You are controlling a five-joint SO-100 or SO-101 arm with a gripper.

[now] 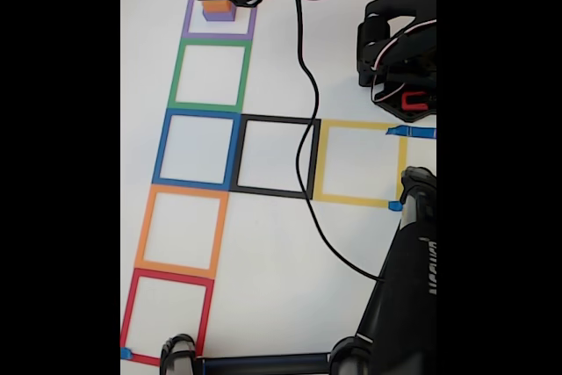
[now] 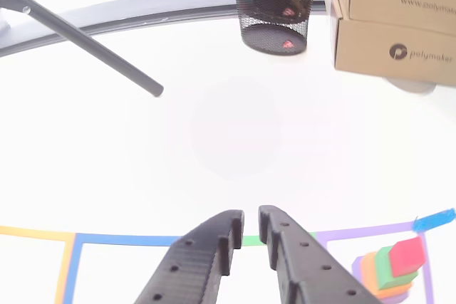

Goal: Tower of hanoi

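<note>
Four blocks stacked just right of the claw [image 2: 251,227] in the other view, sitting in the purple tape square [image 2: 428,275]: purple block [image 2: 355,270] at bottom, then orange block [image 2: 370,273], green block [image 2: 385,261], red block [image 2: 407,255] on top. Claw nearly shut, narrow gap btwn fingertips, holding nothing, touching no block.

Bright white tabletop [image 1: 272,243], evenly lit, almost glaring. At twelve o'clock in the other view, a black mesh pen cup [image 2: 274,8]; at two o'clock, stacked cardboard boxes [image 2: 395,23] (printed "polymaker"). Toward ten o'clock, a grey curved table edge [image 2: 142,11]. Hollow coloured tape squares [image 1: 198,148] across the surface.
</note>
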